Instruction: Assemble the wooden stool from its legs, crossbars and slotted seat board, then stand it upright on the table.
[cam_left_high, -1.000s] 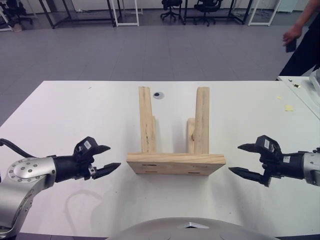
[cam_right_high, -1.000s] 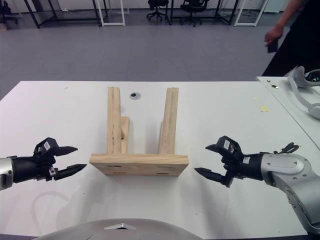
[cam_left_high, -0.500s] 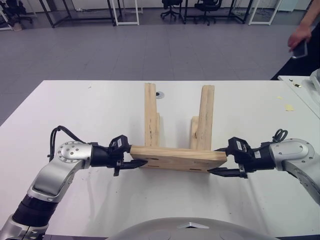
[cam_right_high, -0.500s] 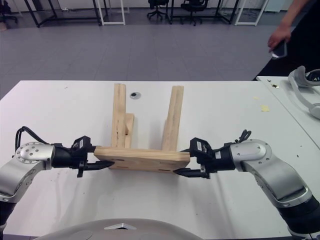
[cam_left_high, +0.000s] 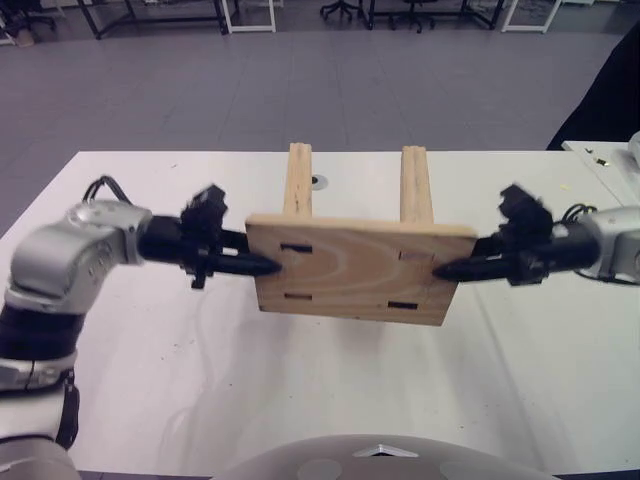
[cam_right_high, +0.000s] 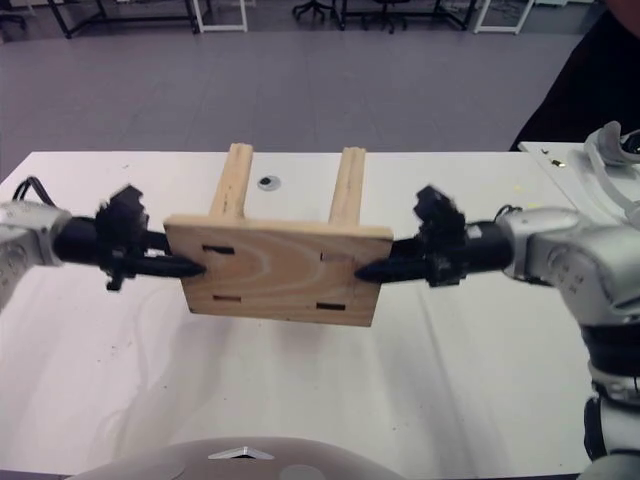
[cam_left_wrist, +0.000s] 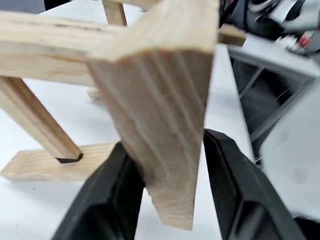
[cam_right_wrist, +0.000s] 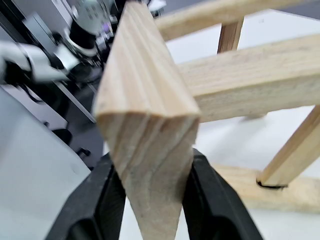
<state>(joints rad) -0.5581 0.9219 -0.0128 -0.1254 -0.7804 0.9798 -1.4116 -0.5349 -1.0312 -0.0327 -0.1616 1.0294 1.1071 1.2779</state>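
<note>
The assembled wooden stool is held up over the white table (cam_left_high: 150, 350). Its slotted seat board (cam_left_high: 350, 270) is tipped so the flat face points at the head camera. Two legs (cam_left_high: 298, 180) (cam_left_high: 415, 185) run away behind it. My left gripper (cam_left_high: 262, 266) is shut on the board's left edge, and my right gripper (cam_left_high: 447, 270) is shut on its right edge. In the left wrist view, black fingers (cam_left_wrist: 107, 195) squeeze the board's end grain (cam_left_wrist: 160, 110). The right wrist view has the board's other end (cam_right_wrist: 145, 125) between fingers (cam_right_wrist: 95, 210), with crossbars behind.
A small grey round fitting (cam_left_high: 317, 182) lies on the table between the legs, near the far edge. A second white table with a white headset (cam_right_high: 615, 150) stands at the right. Open table surface lies in front of the stool and to both sides.
A second ago both grippers were open, apart from the stool lying on the table. They shut on the seat board's ends, then raised it and tipped its face toward the camera.
</note>
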